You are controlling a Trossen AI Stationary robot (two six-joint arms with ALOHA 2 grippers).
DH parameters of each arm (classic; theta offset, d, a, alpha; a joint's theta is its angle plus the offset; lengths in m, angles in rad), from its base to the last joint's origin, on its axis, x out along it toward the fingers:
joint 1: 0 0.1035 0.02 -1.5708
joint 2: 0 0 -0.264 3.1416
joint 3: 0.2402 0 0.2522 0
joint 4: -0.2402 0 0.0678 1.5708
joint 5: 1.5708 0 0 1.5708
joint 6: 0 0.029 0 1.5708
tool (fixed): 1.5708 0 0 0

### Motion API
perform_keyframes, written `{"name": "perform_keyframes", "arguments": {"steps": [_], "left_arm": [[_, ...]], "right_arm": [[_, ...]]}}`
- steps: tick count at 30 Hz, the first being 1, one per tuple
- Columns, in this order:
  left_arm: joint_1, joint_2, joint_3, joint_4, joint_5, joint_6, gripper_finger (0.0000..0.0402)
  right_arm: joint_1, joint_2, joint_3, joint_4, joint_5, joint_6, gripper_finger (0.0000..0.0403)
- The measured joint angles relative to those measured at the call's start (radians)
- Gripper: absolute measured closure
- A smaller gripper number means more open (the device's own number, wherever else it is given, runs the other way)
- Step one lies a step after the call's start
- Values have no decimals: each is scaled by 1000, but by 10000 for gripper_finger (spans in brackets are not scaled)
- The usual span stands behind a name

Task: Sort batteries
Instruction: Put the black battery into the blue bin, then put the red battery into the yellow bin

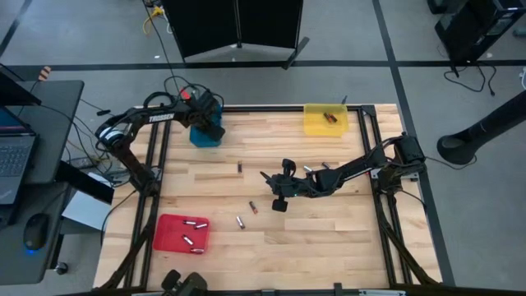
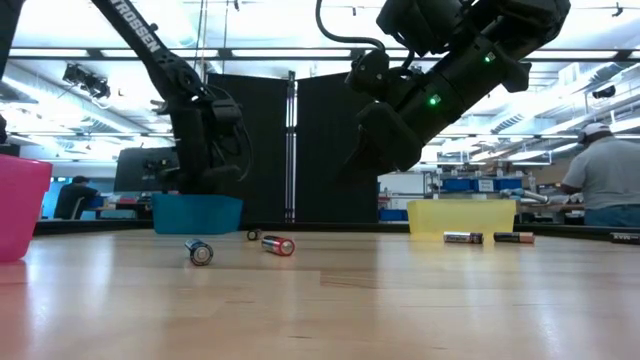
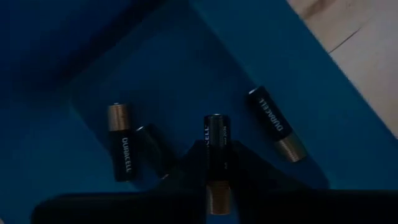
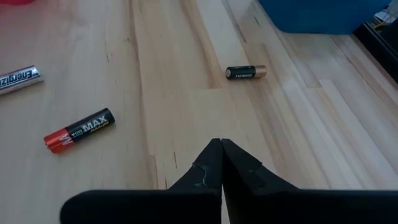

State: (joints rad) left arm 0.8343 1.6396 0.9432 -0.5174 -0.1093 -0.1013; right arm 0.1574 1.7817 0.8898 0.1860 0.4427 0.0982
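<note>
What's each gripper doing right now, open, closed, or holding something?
Left gripper: closed on a battery, over the blue tray.
Right gripper: jaws shut, empty, above the table.

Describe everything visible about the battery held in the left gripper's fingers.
The held battery is a slim black cell with Duracell lettering and a copper-coloured end. It sits lengthwise between the left gripper fingers, copper end nearest the wrist, above the blue tray. Three more cells lie on the tray floor on either side, apart from it.
</note>
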Motion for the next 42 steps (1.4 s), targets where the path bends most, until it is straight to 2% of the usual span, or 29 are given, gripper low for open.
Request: {"name": "perform_keyframes", "arguments": {"steps": [5, 9, 13, 20, 30, 35, 42], "left_arm": [[0, 3, 0, -4, -1, 19, 308], [-4, 3, 0, -6, -1, 19, 292], [-16, -2, -1, -27, -10, 20, 289], [-42, -55, -1, -33, -100, 20, 287], [-49, -166, -1, -36, -124, 48, 287], [-57, -224, -1, -30, -128, 78, 310], [-149, -336, -12, 59, -169, 101, 390]], "right_arm": [[0, 0, 0, 5, 0, 0, 383], [0, 0, 0, 9, 0, 7, 375], [0, 0, 0, 9, 0, 13, 378], [-3, 0, 0, 32, -1, 40, 378], [-5, 0, 0, 68, -1, 38, 369], [-5, 0, 0, 68, 0, 36, 373], [-5, 0, 0, 67, 0, 30, 390]]}}
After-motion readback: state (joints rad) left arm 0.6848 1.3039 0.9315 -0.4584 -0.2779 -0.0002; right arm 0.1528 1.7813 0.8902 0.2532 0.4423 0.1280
